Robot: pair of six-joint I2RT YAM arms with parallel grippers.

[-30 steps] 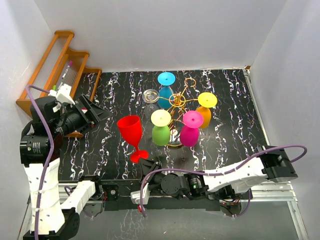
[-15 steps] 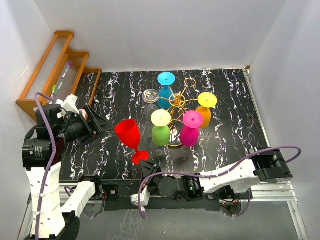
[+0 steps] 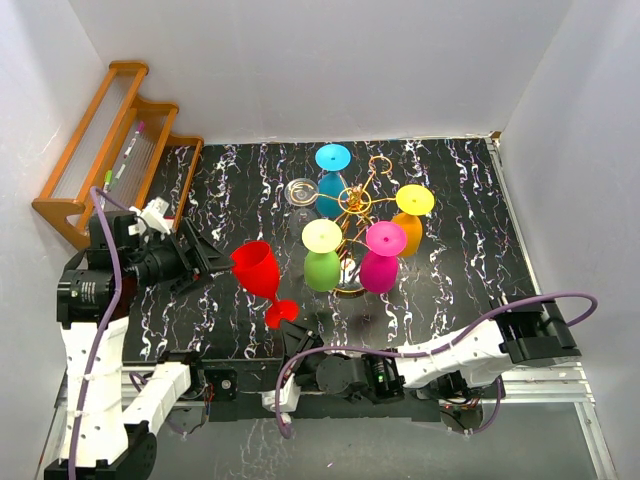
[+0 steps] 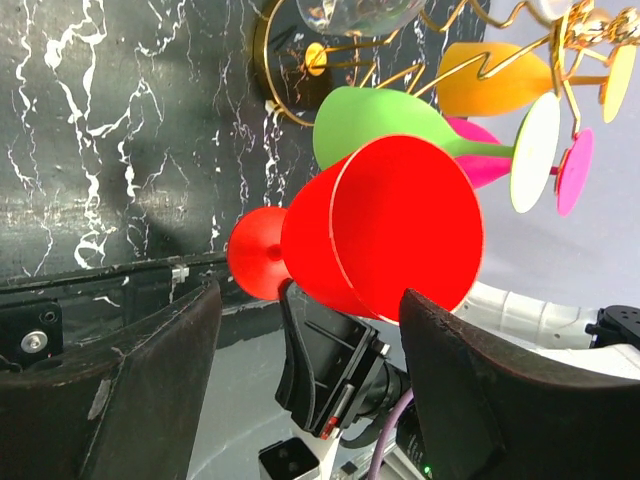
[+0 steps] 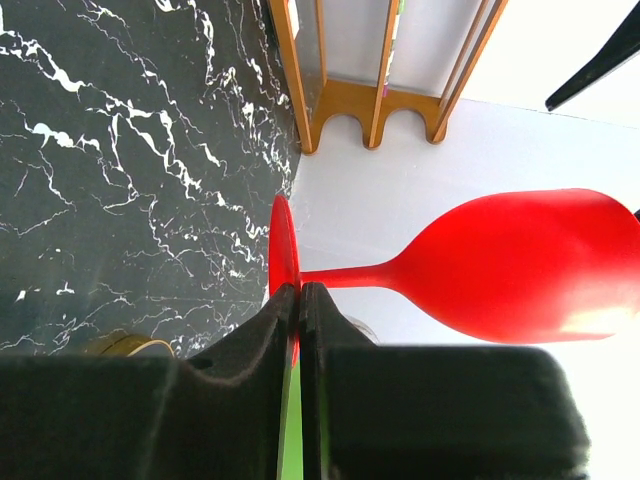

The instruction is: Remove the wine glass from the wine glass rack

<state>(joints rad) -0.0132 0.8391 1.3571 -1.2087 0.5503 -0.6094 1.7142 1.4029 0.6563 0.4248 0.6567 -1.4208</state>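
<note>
Smooth, opaque red wine glass [image 3: 258, 272], tilted, with its round foot pinched by the closed fingers of the right gripper [image 5: 298, 300]. The left gripper [image 3: 210, 265], fingers spread wide, has moved closer to the bowl. The gold wire wine glass rack [image 3: 352, 205] stands behind.

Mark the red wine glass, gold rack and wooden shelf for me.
red wine glass [image 3: 255, 268]: top external view, on the bowl.
gold rack [image 3: 353, 203]: top external view, on the hub where the arms meet.
wooden shelf [image 3: 128, 70]: top external view, on its far end rail.
</note>
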